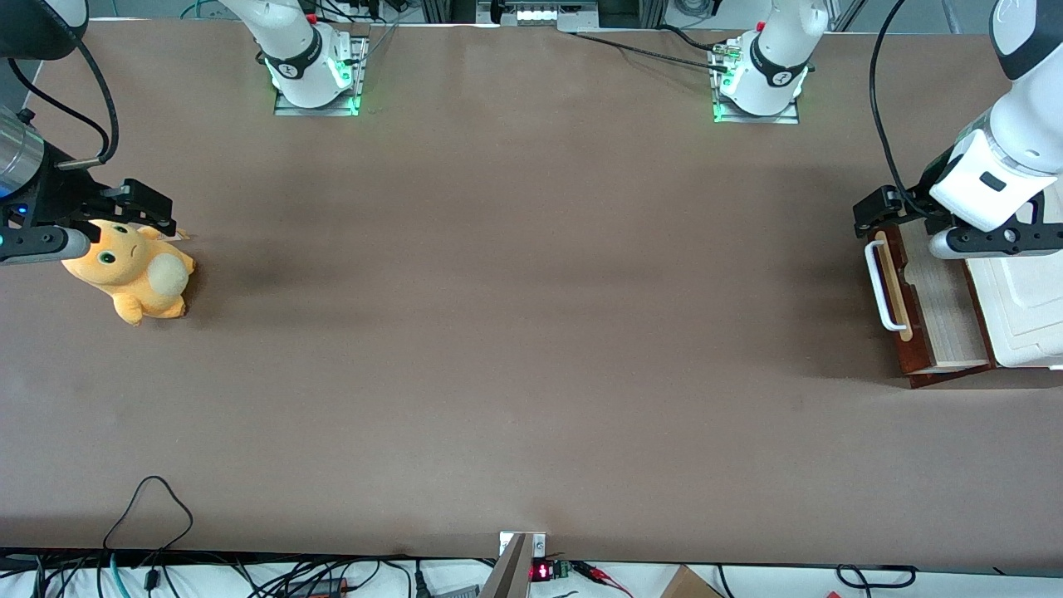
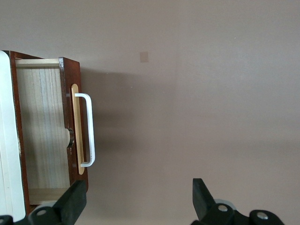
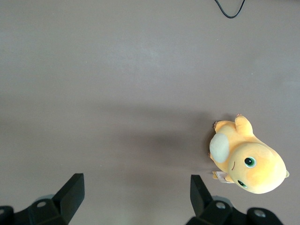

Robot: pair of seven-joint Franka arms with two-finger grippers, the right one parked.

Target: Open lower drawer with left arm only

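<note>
The lower drawer is dark reddish-brown and stands pulled out from the white cabinet at the working arm's end of the table. Its pale wood inside shows. The white bar handle sits on a pale wood strip on the drawer's front. The left arm's gripper hovers by the end of the handle farther from the front camera, open and empty. In the left wrist view the drawer, its handle and its inside show, with the gripper open above bare table in front of the drawer.
An orange plush toy lies toward the parked arm's end of the table; it also shows in the right wrist view. The arm bases stand at the table's edge farthest from the front camera. Cables lie at the nearest edge.
</note>
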